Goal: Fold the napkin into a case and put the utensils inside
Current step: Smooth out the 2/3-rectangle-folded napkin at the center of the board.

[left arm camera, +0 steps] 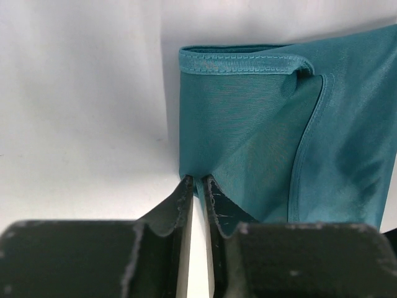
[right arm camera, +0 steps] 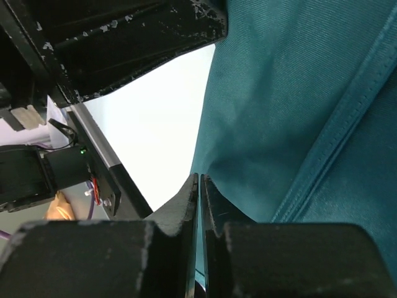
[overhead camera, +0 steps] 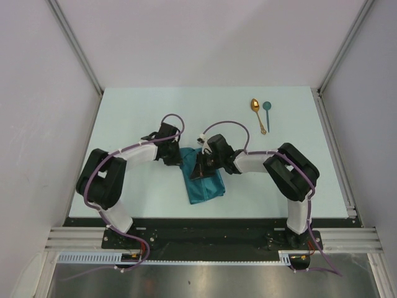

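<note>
- The napkin (overhead camera: 205, 183) lies partly folded and rumpled on the table (overhead camera: 136, 112), near its middle, between the two arms.
- The left tool (left arm camera: 197, 186) sits at the cloth's far left edge. Its jaws are narrowed to a slit and pinch a corner of the hem at their tips.
- The right tool (right arm camera: 199, 183) is at the upper middle of the napkin, its jaws nearly touching and nipping a cloth edge.
- The gold spoon (overhead camera: 258, 118) and the teal spoon (overhead camera: 267, 118) lie side by side at the far right, well apart from the napkin.
</note>
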Controlling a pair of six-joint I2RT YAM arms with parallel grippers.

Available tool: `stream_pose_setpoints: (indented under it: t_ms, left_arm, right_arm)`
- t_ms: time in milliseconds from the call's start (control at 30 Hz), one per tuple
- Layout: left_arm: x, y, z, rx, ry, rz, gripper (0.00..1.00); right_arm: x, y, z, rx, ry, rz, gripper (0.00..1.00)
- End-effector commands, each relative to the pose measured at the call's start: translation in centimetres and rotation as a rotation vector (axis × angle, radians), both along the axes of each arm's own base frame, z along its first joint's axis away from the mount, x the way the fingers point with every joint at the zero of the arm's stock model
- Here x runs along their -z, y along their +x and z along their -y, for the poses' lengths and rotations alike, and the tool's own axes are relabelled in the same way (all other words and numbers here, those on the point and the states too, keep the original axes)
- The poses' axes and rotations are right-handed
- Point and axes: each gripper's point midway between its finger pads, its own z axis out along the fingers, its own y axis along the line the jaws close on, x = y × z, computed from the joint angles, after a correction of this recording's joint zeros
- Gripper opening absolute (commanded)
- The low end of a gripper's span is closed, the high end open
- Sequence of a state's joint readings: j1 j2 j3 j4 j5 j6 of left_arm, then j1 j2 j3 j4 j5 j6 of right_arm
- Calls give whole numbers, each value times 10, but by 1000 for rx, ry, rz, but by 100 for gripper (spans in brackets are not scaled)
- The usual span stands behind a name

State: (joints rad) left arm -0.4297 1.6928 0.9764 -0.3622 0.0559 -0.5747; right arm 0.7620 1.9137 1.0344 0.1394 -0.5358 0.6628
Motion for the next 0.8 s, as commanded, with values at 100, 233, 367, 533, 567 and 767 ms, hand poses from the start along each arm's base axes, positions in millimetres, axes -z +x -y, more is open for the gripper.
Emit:
stream_pose_setpoints:
  t_ms: [100,233,367,533,567,767]
  left_arm:
    - [5,5,6,-9,-36,10,6]
    - [-1,0,7,-7,-55,20,4]
    - [-15,-1,8,10,-64,37,18]
    - [-51,-2,12,21,-118,120,29]
    - [-53,-4,13,26,-128,122,31]
    - [-76,-18,52,146,-231,160,44]
  right_arm:
    - [8,2,-15,-13,54,-23,7]
    - [16,3,-19,-21,60,-41,6]
    - [5,2,-16,-24,65,-41,7]
    - [-23,3,7,-21,-6,27,18]
    - [-29,4,12,-19,-13,39,23]
    - [-41,9,82,63,-146,82,50]
